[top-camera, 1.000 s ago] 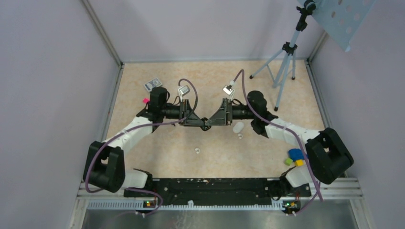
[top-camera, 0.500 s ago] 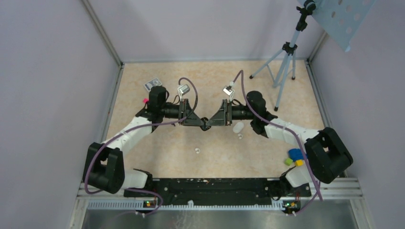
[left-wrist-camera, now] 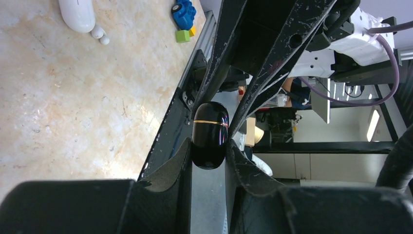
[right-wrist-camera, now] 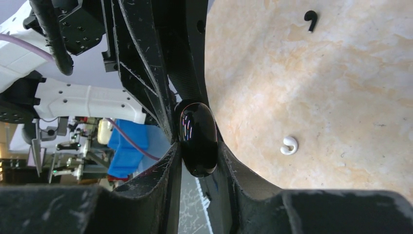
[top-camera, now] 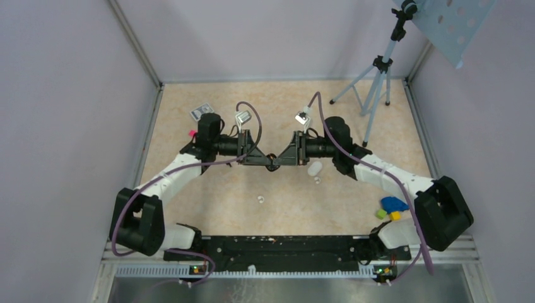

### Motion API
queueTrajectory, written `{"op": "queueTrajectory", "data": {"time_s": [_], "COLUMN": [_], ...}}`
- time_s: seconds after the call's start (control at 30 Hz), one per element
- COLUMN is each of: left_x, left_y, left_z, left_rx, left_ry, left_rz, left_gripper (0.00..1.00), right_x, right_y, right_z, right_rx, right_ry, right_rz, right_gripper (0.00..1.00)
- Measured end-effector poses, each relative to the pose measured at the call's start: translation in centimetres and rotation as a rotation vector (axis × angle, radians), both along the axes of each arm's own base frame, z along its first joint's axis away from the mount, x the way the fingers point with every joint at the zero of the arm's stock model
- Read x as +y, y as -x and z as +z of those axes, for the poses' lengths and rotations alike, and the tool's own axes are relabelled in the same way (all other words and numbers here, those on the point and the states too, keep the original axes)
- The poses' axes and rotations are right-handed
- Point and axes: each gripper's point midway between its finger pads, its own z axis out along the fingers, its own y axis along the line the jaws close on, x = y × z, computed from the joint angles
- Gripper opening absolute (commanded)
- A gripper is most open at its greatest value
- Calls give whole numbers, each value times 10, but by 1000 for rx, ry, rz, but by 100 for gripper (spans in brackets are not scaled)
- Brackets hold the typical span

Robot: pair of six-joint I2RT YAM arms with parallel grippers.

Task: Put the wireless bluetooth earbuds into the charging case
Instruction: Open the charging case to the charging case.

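**Both grippers pinch one black pod**

The left gripper (left-wrist-camera: 208, 147) pinches a glossy black oval pod (left-wrist-camera: 210, 134) over mid-table. The right gripper (right-wrist-camera: 198, 148) is pressed onto its other end. Right of them, the smooth white pill-shaped plastic charging case (top-camera: 313, 168) lies on the beige table (top-camera: 277, 101), with one tiny white rounded earbud (top-camera: 317, 180) just beside it.

The desk (top-camera: 284, 101) is a beige, marbled top with walls on three sides. Just right of centre lies a white case (top-camera: 314, 168), with a tiny white bud (top-camera: 317, 180) just below it. A second bud (top-camera: 260, 199) sits alone lower down, near the middle. A grey patterned box (top-camera: 202, 112) lies at upper left, with a pink bit (top-camera: 192, 133) beneath it. Coloured blocks (top-camera: 390, 208) cluster at lower right. A tripod (top-camera: 372, 88) stands at upper right. A small black hook (right-wrist-camera: 310, 18) lies on the top too.
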Motion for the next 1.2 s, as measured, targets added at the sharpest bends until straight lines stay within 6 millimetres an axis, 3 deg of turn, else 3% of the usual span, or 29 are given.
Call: {"op": "queueTrajectory", "data": {"time_s": [0.3,0.7,0.97,1.2], "left_x": [-2,1,1,1], "left_y": [-3,-1,1,3], "left_z": [-11,-17,-15,-8], "left_rx": [33,63,60,36], "left_ry": [-33,-53,-42,-17], "left_rz": [6,14,-4,-24], "left_gripper": [0,0,0,0], "right_x": [-4,-4,-1,1], "right_y": [-3,-3,0,9], "right_z": [-10,-10,-2,-3], "right_rx": [-11,-4,-1,31], "right_ry": [55,57,-7,-51], "right_rz": [-34,-37,-11,43], "right_gripper": [33,34,47,50]}}
